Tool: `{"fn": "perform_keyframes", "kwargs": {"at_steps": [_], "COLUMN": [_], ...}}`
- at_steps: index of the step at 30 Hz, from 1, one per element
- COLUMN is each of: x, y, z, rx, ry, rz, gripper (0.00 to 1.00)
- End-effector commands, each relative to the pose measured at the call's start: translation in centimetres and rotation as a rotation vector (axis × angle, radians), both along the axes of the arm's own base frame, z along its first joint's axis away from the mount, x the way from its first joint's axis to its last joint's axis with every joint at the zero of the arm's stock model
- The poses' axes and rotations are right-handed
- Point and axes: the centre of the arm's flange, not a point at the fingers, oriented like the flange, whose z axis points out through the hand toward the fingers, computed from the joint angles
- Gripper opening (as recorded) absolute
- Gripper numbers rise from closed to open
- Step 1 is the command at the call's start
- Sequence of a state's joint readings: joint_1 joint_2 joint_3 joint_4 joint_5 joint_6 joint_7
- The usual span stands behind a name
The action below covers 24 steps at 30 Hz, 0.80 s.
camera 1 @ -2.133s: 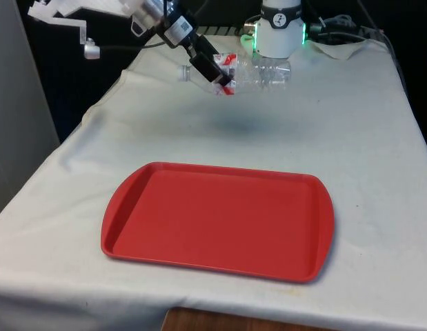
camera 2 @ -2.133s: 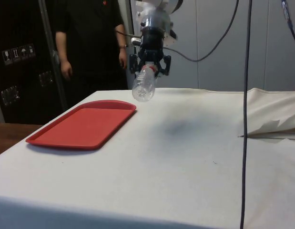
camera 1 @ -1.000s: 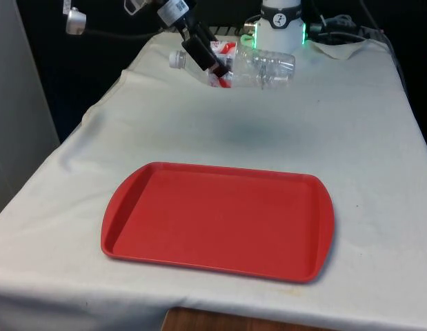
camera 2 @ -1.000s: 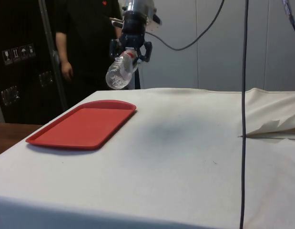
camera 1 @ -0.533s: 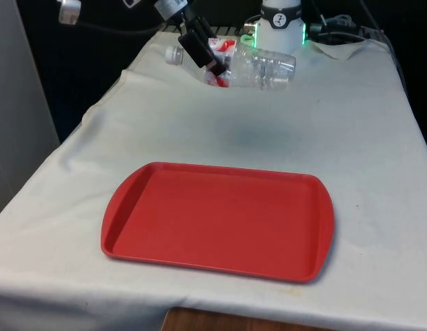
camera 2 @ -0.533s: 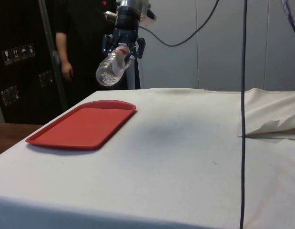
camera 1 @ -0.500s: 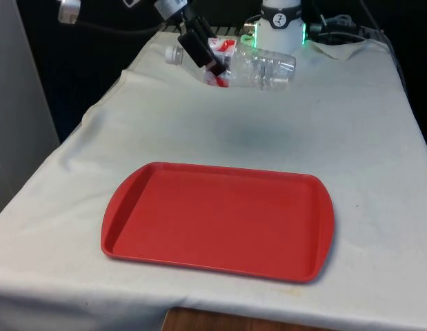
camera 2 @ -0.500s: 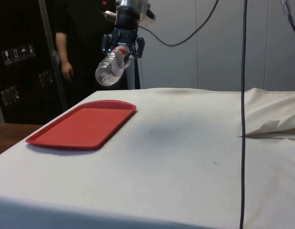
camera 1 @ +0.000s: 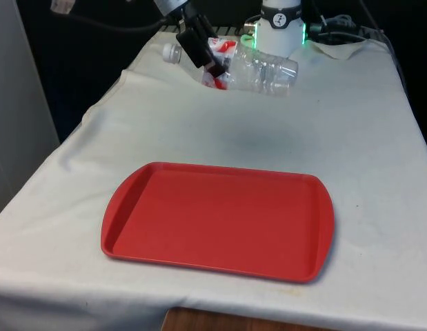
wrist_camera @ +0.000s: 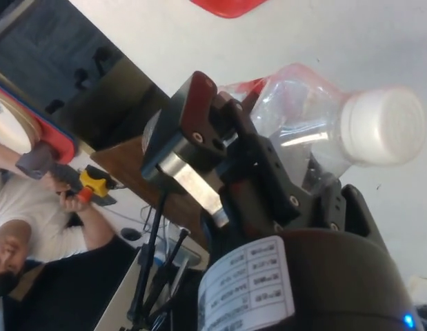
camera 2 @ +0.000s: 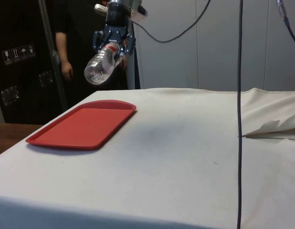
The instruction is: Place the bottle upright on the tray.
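Aloft, fingers (camera 2: 113,44) clamped on bottle (camera 2: 99,67) neck; body tilts toward tray (camera 2: 80,126).

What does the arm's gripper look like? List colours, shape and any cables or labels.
The gripper is black, with two blocky fingers that show screw heads and red pads. A white printed label wraps the dark round wrist above it. A black cable loops away from the wrist.

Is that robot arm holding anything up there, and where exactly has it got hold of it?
Yes. The black fingers are shut on a clear plastic bottle with a white cap, gripped near its neck at the red label, tilted in the air.
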<state>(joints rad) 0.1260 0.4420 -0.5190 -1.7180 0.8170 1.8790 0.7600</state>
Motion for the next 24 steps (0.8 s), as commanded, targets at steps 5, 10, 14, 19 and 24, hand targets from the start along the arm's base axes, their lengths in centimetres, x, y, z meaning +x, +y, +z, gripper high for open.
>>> {"fn": "perform_keyframes", "kwargs": {"at_steps": [5, 10, 14, 19, 24], "x": [0.8, 1.6, 1.7, 2.6, 2.8], "y": [0.5, 1.0, 1.1, 1.7, 2.0], "z": [0.5, 1.0, 1.2, 1.5, 1.6], "rx": [-0.032, -0.065, -0.071, -0.115, -0.131], "ry": [0.0, -0.001, -0.001, 0.0, 0.002], "rz": [-0.009, -0.012, -0.007, -0.015, -0.007], "gripper": [0.14, 0.14, 0.14, 0.14, 0.14]}}
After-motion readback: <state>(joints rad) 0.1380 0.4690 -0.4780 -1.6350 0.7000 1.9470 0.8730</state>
